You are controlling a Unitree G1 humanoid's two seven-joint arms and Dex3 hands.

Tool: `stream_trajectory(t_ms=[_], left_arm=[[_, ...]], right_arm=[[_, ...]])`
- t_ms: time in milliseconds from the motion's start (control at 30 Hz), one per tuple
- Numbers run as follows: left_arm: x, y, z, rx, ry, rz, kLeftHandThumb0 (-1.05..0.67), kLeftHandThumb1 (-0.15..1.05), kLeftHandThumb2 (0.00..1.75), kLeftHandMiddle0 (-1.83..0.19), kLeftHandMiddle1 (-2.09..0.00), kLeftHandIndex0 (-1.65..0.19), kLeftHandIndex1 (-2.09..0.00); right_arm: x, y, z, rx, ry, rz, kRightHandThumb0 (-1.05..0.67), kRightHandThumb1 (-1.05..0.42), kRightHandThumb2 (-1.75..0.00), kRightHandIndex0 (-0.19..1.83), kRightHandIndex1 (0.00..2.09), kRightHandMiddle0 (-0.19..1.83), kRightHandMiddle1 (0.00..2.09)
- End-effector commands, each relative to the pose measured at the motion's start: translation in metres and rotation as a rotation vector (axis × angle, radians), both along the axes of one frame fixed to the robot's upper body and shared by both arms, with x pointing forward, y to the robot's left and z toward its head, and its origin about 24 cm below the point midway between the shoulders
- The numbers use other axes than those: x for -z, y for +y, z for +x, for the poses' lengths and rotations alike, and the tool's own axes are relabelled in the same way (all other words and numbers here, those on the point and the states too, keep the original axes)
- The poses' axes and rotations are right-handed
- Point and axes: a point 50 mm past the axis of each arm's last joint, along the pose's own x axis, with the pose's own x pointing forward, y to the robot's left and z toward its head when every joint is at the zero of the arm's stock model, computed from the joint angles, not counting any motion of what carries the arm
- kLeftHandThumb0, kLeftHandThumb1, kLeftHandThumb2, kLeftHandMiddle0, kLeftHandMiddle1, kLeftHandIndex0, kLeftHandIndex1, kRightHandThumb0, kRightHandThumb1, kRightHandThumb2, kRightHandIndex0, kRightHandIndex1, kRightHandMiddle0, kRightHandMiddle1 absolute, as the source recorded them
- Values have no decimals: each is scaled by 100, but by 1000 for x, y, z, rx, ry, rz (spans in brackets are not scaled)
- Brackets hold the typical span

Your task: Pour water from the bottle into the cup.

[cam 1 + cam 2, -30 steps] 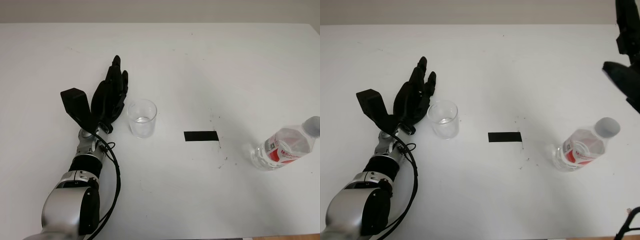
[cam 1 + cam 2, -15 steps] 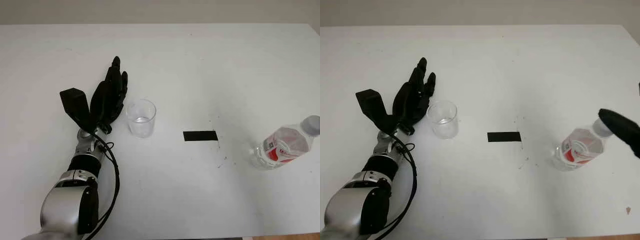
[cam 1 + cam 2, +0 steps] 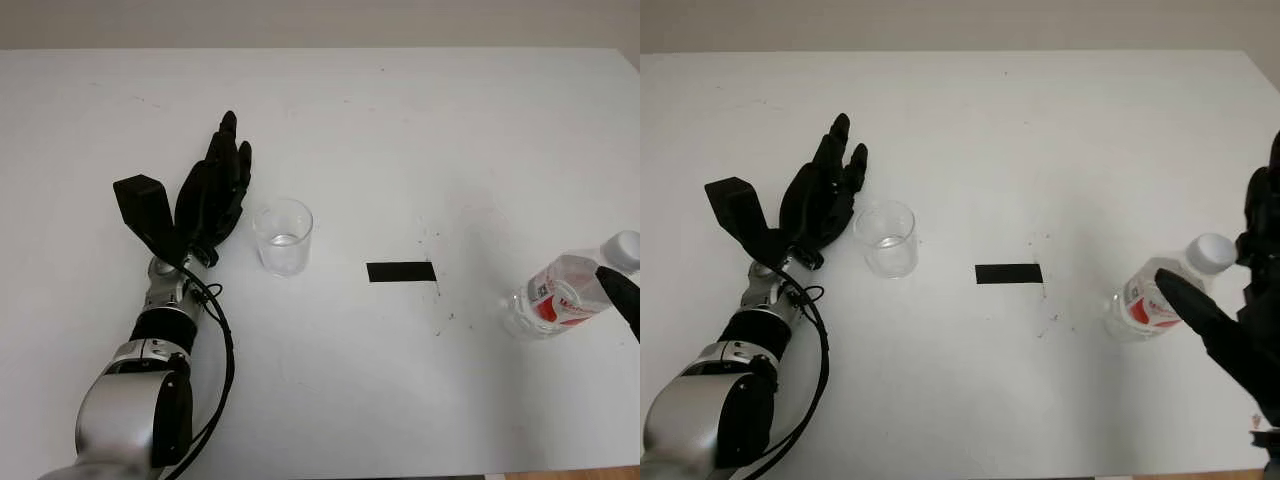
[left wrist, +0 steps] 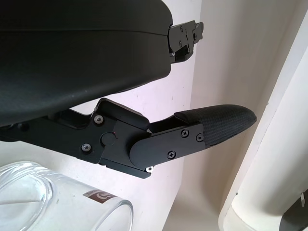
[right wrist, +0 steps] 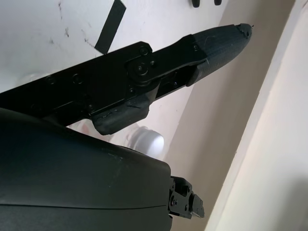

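- Right hand (image 3: 1240,320) is at the table's right edge, open and holding nothing, with one finger (image 3: 1185,297) across the front of the bottle (image 3: 1155,296); whether it touches the bottle cannot be told.
- Bottle stands near the right side of the table (image 3: 1040,130), clear plastic with a red-and-white label and a white cap (image 3: 1212,251), leaning toward the right edge in the head views.
- In the right wrist view the cap (image 5: 147,143) shows just beyond the hand's shell.
- Cup (image 3: 283,236) stands upright left of centre, a clear glass, well apart from the bottle.
- Left hand (image 3: 212,196) is just beside the cup on its left, open, fingers pointing away from the robot, not gripping it.
- Black tape (image 3: 401,271) lies flat between cup and bottle.
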Motion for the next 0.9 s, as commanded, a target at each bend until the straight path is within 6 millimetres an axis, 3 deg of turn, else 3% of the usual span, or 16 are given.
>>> stream_trajectory(t_ms=[0, 333, 867], left_arm=[[-5, 3, 2, -1, -13, 3, -84, 105, 70, 19, 0, 19, 0], [-6, 4, 2, 8, -12, -4, -83, 105, 70, 19, 0, 19, 0], [-11, 7, 4, 9, -25, -17, -83, 105, 67, 19, 0, 19, 0]], right_arm=[[1, 2, -2, -2, -10, 16, -97, -100, -5, -19, 0, -19, 0], [19, -11, 7, -61, -45, 83, -91, -96, -5, -19, 0, -19, 0], [53, -27, 31, -25, 39, 143, -85, -92, -6, -19, 0, -19, 0]])
